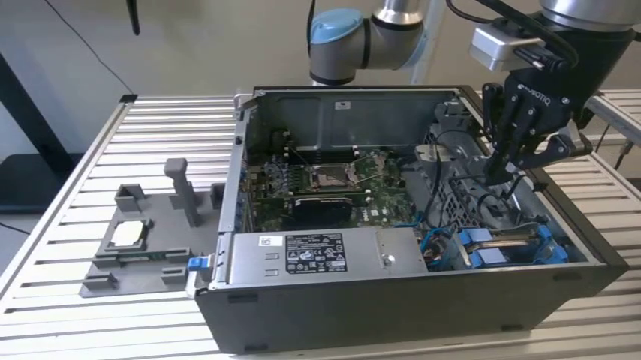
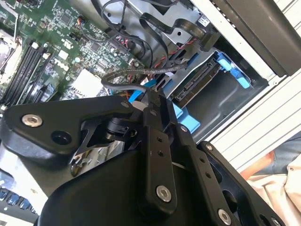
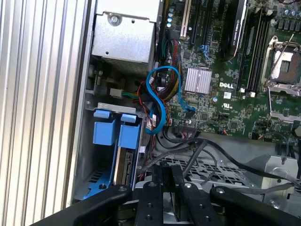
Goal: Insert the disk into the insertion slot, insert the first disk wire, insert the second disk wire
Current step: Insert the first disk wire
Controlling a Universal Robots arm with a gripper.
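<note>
The disk (image 1: 509,236) sits inside the insertion slot (image 1: 561,251) at the case's corner on the exterior view's right, with its blue carrier tabs (image 1: 481,241) showing. Its connector edge (image 2: 200,80) faces the motherboard in the second wrist view. In the first wrist view the disk (image 3: 126,162) lies edge-on behind two blue tabs (image 3: 115,127). My gripper (image 1: 508,174) hangs over the perforated drive cage (image 1: 455,184), just behind the disk. Its fingers (image 2: 149,96) are shut on a black wire (image 2: 141,71) that loops toward the disk's connector. The same wire (image 3: 200,149) leads out from my fingertips (image 3: 167,174).
The open computer case (image 1: 401,307) lies on a slatted metal table (image 1: 150,127). A grey power-supply box (image 1: 300,255) fills its front edge. A grey fixture with upright posts (image 1: 150,225) stands at the exterior view's left. Blue and black cables (image 3: 157,94) crowd the gap beside the motherboard (image 3: 225,94).
</note>
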